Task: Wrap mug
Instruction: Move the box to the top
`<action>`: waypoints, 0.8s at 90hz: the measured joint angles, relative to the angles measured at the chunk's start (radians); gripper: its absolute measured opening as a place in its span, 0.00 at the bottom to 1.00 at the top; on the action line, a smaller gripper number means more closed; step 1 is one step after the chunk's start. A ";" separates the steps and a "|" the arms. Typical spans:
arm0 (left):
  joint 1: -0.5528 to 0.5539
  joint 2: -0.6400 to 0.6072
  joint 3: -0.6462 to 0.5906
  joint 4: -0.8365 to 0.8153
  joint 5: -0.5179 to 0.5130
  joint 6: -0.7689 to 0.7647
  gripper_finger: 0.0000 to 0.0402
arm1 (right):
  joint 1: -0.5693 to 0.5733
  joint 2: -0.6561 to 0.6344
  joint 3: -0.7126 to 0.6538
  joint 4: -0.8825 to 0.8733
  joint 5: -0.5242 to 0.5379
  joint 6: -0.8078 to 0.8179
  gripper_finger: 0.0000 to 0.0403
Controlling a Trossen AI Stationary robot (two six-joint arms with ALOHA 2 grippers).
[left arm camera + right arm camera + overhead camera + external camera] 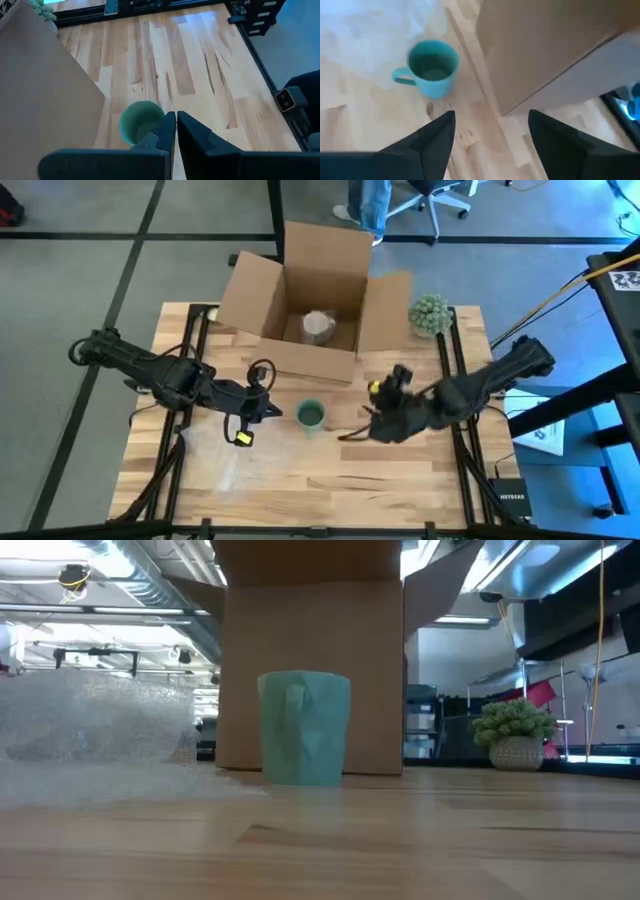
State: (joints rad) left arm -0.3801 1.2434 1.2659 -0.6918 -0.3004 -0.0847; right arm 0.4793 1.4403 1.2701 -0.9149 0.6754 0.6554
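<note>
mug point(311, 415) stood upright on table point(400, 480), just in front of cardboard box point(310, 300), at edge of bubble wrap point(90, 730) | left gripper point(272, 411) clenched empty, just beside mug | right gripper point(352, 430) spread wide, empty, near mug's other side

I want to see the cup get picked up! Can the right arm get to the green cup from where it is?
Probably yes. The right gripper is open and sits just beside the green cup, with only bare table between them. The cardboard box stands behind, not in the path.
</note>
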 joint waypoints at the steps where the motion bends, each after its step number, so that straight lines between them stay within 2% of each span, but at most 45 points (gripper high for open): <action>1: 0.000 0.000 0.000 0.000 0.000 0.000 0.00 | -0.001 0.000 -0.025 0.036 0.005 -0.002 0.59; 16: 0.002 0.000 0.000 0.001 0.000 -0.015 0.00 | -0.058 0.007 -0.364 0.671 -0.025 -0.168 0.59; 27: 0.000 0.000 0.000 -0.012 0.000 -0.036 0.00 | -0.156 0.007 -0.515 0.968 -0.042 -0.276 0.58; 33: -0.001 0.000 0.000 -0.027 0.001 -0.060 0.00 | -0.211 0.007 -0.569 1.091 -0.097 -0.349 0.56; 42: -0.010 0.000 0.000 -0.069 0.001 -0.104 0.00 | -0.281 0.006 -0.612 1.174 -0.155 -0.408 0.52; 62: -0.052 0.000 0.000 -0.146 -0.001 -0.208 0.00 | -0.375 0.006 -0.629 1.164 -0.169 -0.479 0.43; 72: -0.074 0.000 0.000 -0.171 -0.001 -0.251 0.00 | -0.400 0.006 -0.629 1.131 -0.134 -0.480 0.41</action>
State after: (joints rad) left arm -0.4537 1.2434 1.2663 -0.8629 -0.3016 -0.3362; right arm 0.0788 1.4460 0.6407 0.2161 0.5409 0.1751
